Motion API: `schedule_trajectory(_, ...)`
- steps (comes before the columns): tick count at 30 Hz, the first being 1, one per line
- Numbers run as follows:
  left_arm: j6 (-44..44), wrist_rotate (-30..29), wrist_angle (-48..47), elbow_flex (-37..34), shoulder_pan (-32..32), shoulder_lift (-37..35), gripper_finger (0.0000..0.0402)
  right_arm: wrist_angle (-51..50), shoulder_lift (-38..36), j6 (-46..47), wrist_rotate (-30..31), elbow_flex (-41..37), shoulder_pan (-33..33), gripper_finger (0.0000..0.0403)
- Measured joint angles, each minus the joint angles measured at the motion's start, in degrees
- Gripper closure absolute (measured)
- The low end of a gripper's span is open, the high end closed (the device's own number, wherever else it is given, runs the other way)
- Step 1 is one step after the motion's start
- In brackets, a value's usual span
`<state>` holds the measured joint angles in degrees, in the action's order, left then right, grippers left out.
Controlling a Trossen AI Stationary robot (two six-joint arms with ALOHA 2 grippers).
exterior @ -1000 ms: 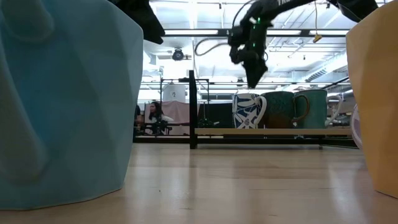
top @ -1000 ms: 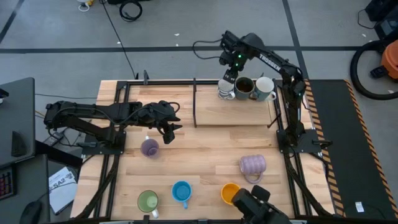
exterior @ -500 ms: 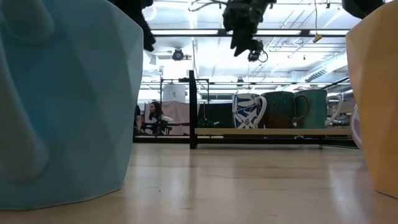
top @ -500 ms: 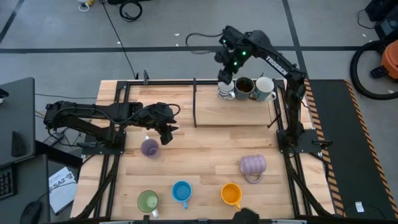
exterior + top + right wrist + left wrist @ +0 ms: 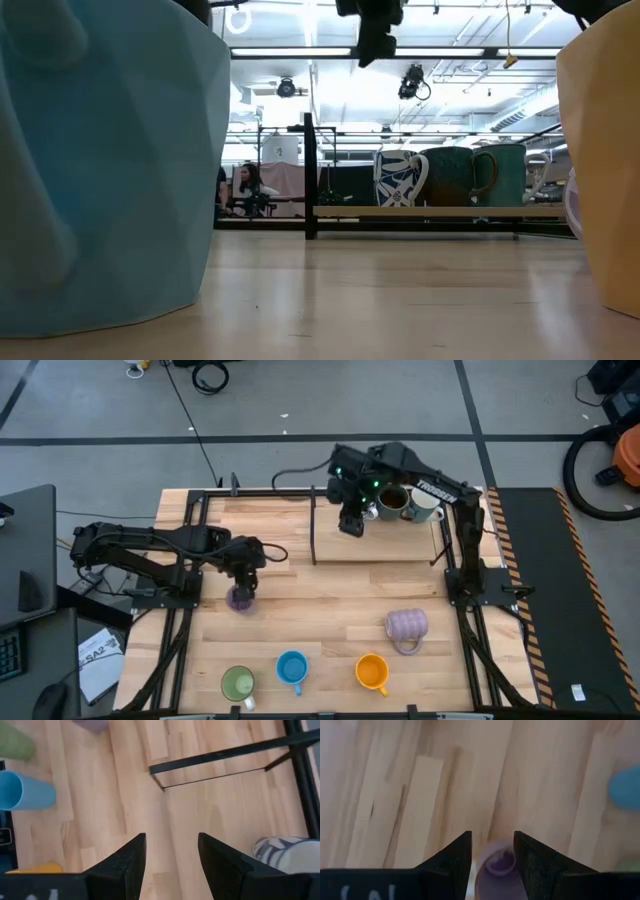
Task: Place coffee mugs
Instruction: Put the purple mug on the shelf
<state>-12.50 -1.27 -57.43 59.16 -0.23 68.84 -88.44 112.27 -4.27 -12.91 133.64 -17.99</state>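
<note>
- Moved since a second ago: right gripper [image 5: 347,526], gone from just above the patterned white mug [image 5: 366,510] to the left of it, over the raised wooden shelf [image 5: 375,545] in the upper middle of the high view. Fingers [image 5: 131,865] open, holding nothing.
- Also moved: left gripper [image 5: 242,582], slid down and left to above the small lilac mug [image 5: 240,598], left of middle. Fingers [image 5: 454,857] spread apart, both still above the mug's rim, not squeezed shut on it.
- Gone from the bottom edge of the high view: a dark shape seen there before, near the orange mug [image 5: 371,672].
- Same places as before: dark grey-brown mug [image 5: 392,501] and plain teal-green mug [image 5: 425,503], side by side with the patterned one at the back right of the shelf.
- Lots of bare wood in the middle of the surface [image 5: 320,605]. Left half of the shelf bare too, with a thin black bar along its left end.
- Along the bottom edge, in a row, well apart: green mug [image 5: 238,683], blue mug [image 5: 292,668], orange mug. Ribbed lavender mug [image 5: 407,625] lying on its side at lower right.
- Light wood planks with smooth grain. Round mugs with small handles. Blue mug with flat angled faces in the low view.
</note>
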Motion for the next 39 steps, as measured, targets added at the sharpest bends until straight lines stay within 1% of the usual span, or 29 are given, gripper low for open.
schedule_trajectory(7,7.42,-0.14,-4.26,0.00,0.00,0.20,0.0248,1.41,0.00,1.77,4.98,-0.02,6.65,0.0218)
schedule_trajectory(10,10.11,-0.72,-5.25,-0.02,0.00,0.52,0.0248,2.60,0.00,1.79,5.57,-0.02,8.81,0.0218)
schedule_trajectory(12,11.20,-1.03,-4.01,-0.87,0.00,0.48,0.0248,2.83,0.00,1.79,5.56,-0.02,9.90,0.0218)
schedule_trajectory(18,12.33,-1.03,-2.37,-5.82,0.00,0.53,0.0248,2.89,0.00,1.79,5.84,-0.02,11.74,0.0218)
schedule_trajectory(25,12.28,-1.03,0.21,-10.82,0.00,0.55,0.0248,3.32,0.02,1.79,5.86,-0.02,11.97,0.0218)
schedule_trajectory(30,11.25,-1.01,3.80,-13.07,0.00,0.57,0.0250,3.95,0.02,1.77,5.84,-0.02,11.93,0.0218)
schedule_trajectory(32,8.87,-1.02,3.92,-13.17,0.00,0.57,0.0257,3.98,0.02,1.73,5.84,-0.02,11.93,0.0218)
schedule_trajectory(35,4.17,-0.90,4.09,-13.19,0.00,0.57,0.0279,3.98,0.02,1.71,5.84,-0.02,11.93,0.0218)
schedule_trajectory(39,-2.80,-0.94,4.23,-13.20,0.00,0.57,0.0323,3.98,0.02,1.68,5.84,-0.02,11.88,0.0218)
